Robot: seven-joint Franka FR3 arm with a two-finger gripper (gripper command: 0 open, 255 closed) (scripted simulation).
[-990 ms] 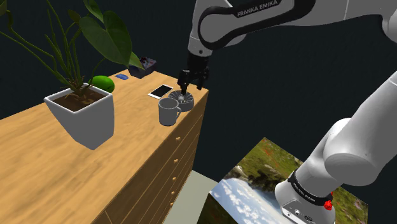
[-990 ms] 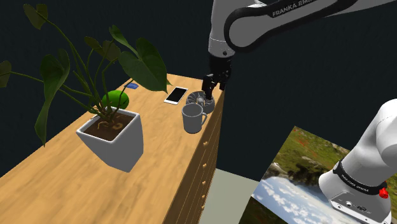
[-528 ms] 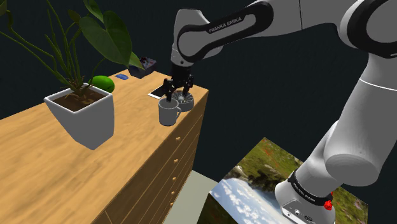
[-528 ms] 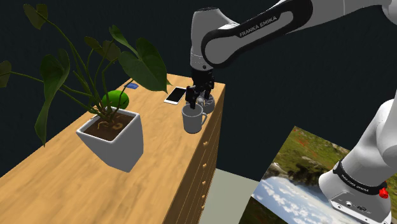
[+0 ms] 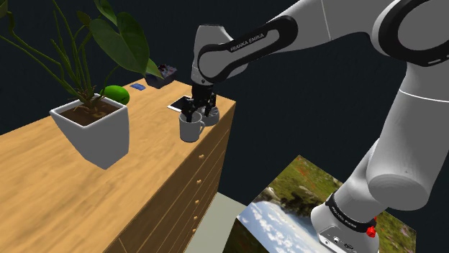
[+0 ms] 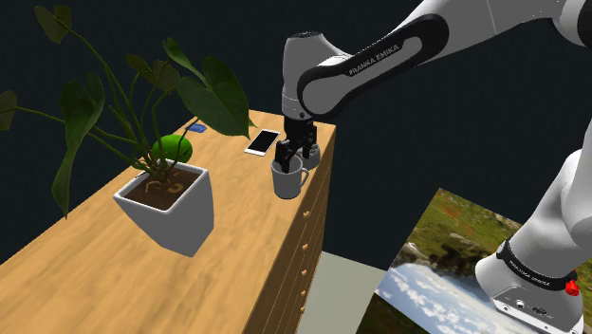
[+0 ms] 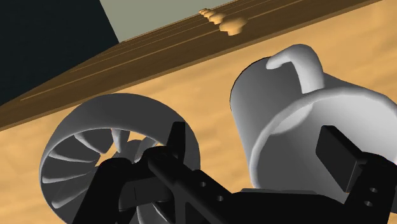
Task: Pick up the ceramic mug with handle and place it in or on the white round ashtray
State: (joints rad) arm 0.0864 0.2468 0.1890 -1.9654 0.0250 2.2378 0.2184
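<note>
**Q:** Where does the mug lie from the hand?

**A:** Directly beneath it. The hand [image 7: 254, 149] points down over the mug [image 7: 299, 108], which stands upright, mouth up, near the front edge of the counter [image 5: 86, 194]. The fingers [image 7: 335, 156] are wide apart. One hangs over the mug's mouth, and the other is outside its wall, on the ashtray's side. Neither visibly touches the wall, so nothing is held.

**Q:** What does the coming move turn on?

**A:** That straddle. The mug's wall stands between the two fingers, so closing them should, by this reading, pinch the wall at the rim. The handle [image 7: 294, 60] juts toward the counter's front edge, clear of both fingers.

**Q:** And the target?

**A:** The ashtray [image 7: 83, 149] is round, pale grey and ribbed inside. It sits just beside the mug, with a strip of bare counter showing between them. In the shoulder view it lies just beyond the mug. The carry is therefore likely short: lift, shift sideways, lower.

**Q:** How many of each thing?

**A:** One hand, one mug, one ashtray. Farther out along the counter there is one phone [image 6: 263, 141], one planter [image 6: 166, 213] holding a large-leaved plant, one green rounded thing [image 6: 173, 147], one small blue item [image 6: 197, 127], and one dark box [image 5: 167, 72] at the far end.
</note>
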